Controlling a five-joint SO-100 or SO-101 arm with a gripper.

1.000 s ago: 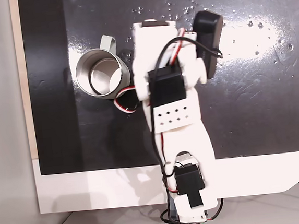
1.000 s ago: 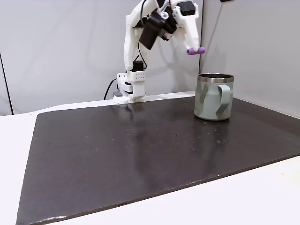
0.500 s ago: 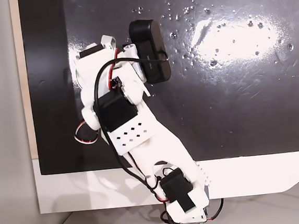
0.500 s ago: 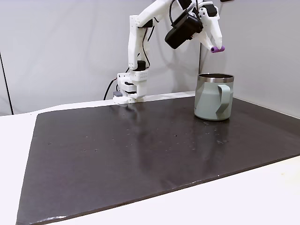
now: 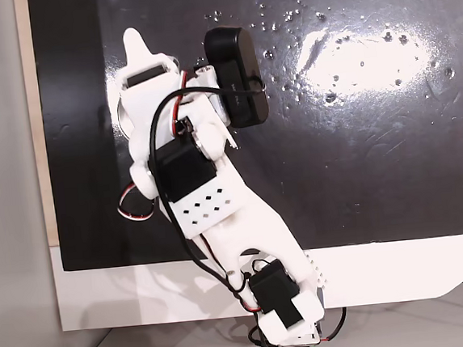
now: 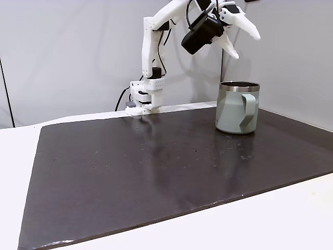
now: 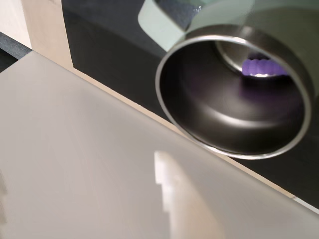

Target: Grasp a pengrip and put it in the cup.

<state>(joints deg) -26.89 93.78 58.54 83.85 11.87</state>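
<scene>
In a fixed view from the side, a white arm (image 6: 156, 31) reaches from the back of a dark mat (image 6: 156, 166) toward the right. Its gripper (image 6: 244, 40) hangs above the cup (image 6: 237, 107), jaws spread apart and holding nothing. The cup stands upright on the mat, handle facing the camera. In the wrist view, the pengrip (image 7: 259, 66) lies inside the cup, on its shiny metal bottom; nothing else is in there.

Likely risk: if the arm drops or swings low as it pulls back, a finger could catch the rim and tip the cup, spilling the pengrip.
</scene>
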